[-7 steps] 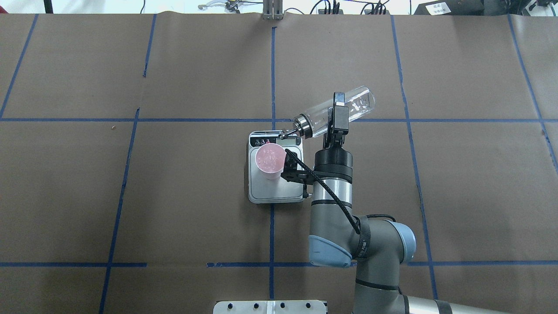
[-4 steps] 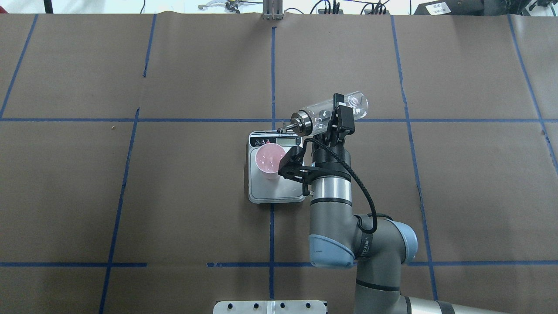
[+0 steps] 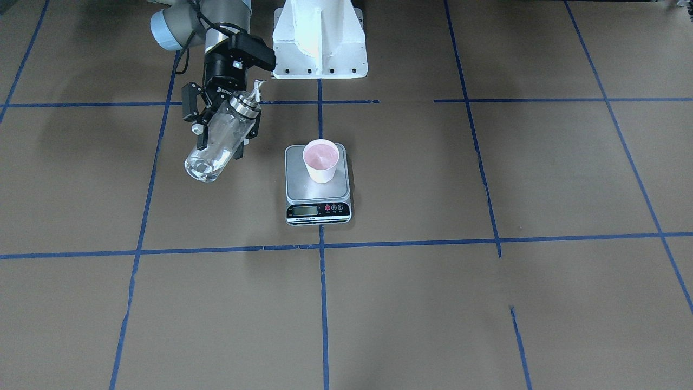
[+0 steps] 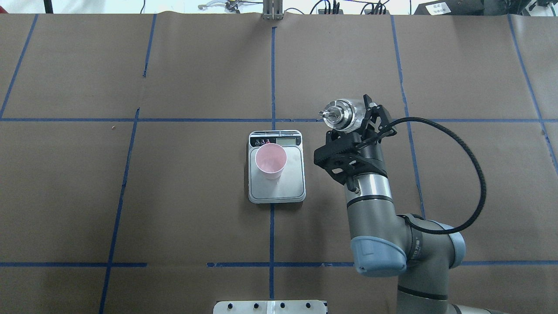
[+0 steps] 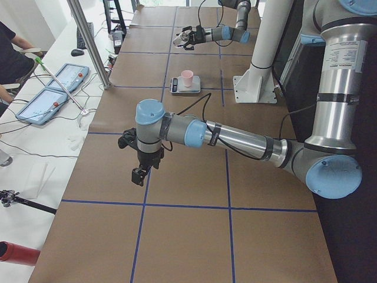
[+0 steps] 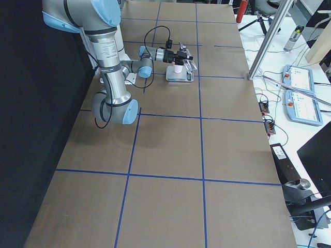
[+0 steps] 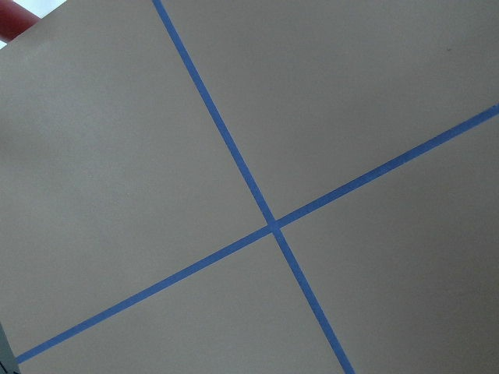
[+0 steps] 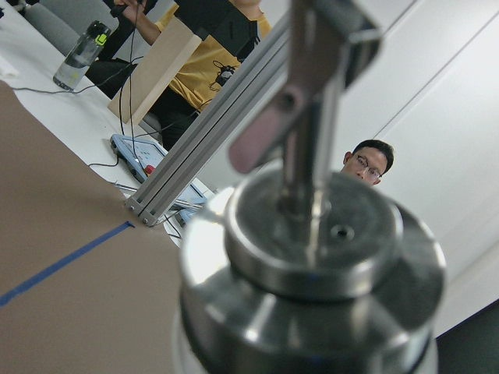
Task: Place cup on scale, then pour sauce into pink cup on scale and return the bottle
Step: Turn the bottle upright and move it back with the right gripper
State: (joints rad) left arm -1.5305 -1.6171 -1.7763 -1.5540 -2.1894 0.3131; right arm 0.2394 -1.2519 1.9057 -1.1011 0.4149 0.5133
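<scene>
The pink cup stands upright on the back left part of the scale, in front of its display strip. It also shows in the front view on the scale's steel plate. My right gripper is shut on the clear glass bottle. It holds the bottle nearly upright above the table, to the right of the scale, spout up. In the front view the bottle leans a little in the gripper. The metal collar and spout fill the right wrist view. My left gripper hangs far off over bare table; it is open.
The white base mount stands at the robot's side of the table. Blue tape lines cross the brown table cover. Operators' tablets and cables lie on the white bench beyond the far edge. A person's face shows behind the bottle.
The right arm has swung the bottle to the right, away from over the scale. The bottle has turned from tilted, spout toward the cup, to nearly upright. The cup and scale have not moved.
</scene>
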